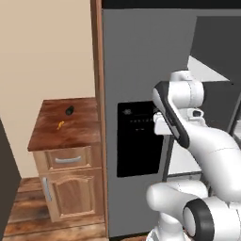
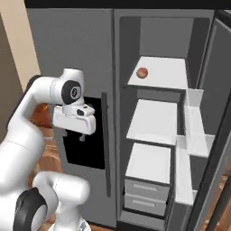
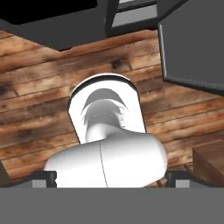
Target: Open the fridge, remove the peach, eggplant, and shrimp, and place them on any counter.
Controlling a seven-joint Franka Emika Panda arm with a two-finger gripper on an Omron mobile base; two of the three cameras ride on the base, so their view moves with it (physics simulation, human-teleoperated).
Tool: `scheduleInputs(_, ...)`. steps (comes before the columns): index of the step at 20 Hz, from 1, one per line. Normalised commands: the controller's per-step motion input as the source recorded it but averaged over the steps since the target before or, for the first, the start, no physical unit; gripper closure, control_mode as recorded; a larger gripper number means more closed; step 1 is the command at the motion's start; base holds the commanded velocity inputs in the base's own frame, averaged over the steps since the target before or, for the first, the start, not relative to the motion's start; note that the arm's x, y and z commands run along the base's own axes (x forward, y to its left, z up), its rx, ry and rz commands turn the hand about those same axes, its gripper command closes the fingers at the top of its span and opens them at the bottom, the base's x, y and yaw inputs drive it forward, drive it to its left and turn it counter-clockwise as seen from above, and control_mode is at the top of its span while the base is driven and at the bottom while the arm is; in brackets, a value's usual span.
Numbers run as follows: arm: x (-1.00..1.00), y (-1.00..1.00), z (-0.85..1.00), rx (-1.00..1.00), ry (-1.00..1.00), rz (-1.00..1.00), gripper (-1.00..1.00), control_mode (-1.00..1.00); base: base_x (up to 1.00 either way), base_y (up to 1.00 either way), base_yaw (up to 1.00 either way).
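Observation:
The fridge [image 2: 72, 49] has its left door with the black dispenser panel [image 1: 139, 139] closed and its right door [image 2: 215, 113] swung open. A small reddish peach [image 2: 142, 72] sits on the top white shelf [image 2: 167, 74]. The dark eggplant [image 1: 69, 110] and the tiny orange shrimp [image 1: 60, 124] lie on the reddish-brown counter [image 1: 47, 136] left of the fridge. My gripper [image 2: 74, 135] hangs in front of the dispenser panel, pointing down, open and empty. In the hand view its fingertips [image 3: 44, 176] stand wide apart over the wood floor.
A dark vertical bar handle [image 2: 105, 144] runs down the closed door beside my hand. White door bins [image 2: 195, 135] line the open door. Two lower shelves and grey drawers [image 2: 144, 195] fill the compartment below the peach. A wooden panel [image 1: 97, 70] separates fridge and counter.

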Motion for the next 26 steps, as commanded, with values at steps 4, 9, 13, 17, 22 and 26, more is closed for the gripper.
scheduleInputs(4, 0.0, 0.0, 0.0, 0.0, 0.0, 0.0, -1.0, 1.0, 0.73, -0.72, 0.11)
scheduleInputs(9, 0.0, 0.0, 0.0, 0.0, 0.0, 0.0, -1.0, 1.0, 0.11, -0.53, 0.06)
scheduleInputs(13, 0.0, 0.0, 0.0, 0.0, 0.0, 0.0, -1.0, 1.0, 0.03, -0.54, 0.09)
scheduleInputs(17, 0.0, 0.0, 0.0, 0.0, 0.0, 0.0, -1.0, 1.0, 0.38, -0.19, 0.05)
scheduleInputs(22, 0.24, -0.26, 0.47, 0.13, -0.21, 0.06, -1.0, -1.0, 0.0, 0.0, 0.0)
scheduleInputs(26, 0.0, -0.33, 0.92, 0.14, -0.48, 0.15, -1.0, -1.0, 0.0, 0.0, 0.0)
